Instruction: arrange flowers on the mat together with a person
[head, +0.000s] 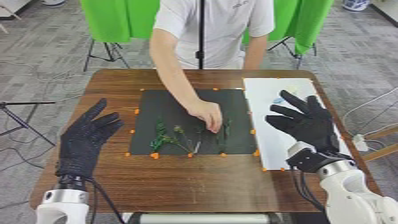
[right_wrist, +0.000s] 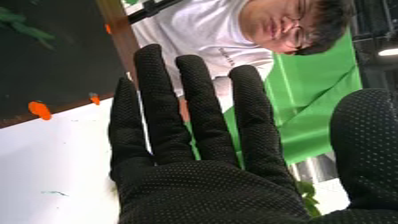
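"What is placed at the left?"
"The left robot hand (head: 87, 142) is held open and empty beside the dark mat (head: 153, 104) on the tabletop (head: 169, 182). On the mat, a leafy sprig (head: 161, 140) is laid with its length running roughly away from the robot."

"And farther right?"
"A slim green stem (head: 226, 131) is laid much the same way. The person's hand (head: 205, 112) is lowered just beside it; whether it is touched cannot be told."

"Which robot hand is nearer to that stem?"
"The right robot hand (head: 311, 128), raised over the white sheet (head: 276, 142), open, with nothing gripped. From there, the stem is found to the left, across the mat's edge. If it is to be picked up, a leftward reach would likely be needed, with the stem closed on crosswise once the person's fingers are clear."
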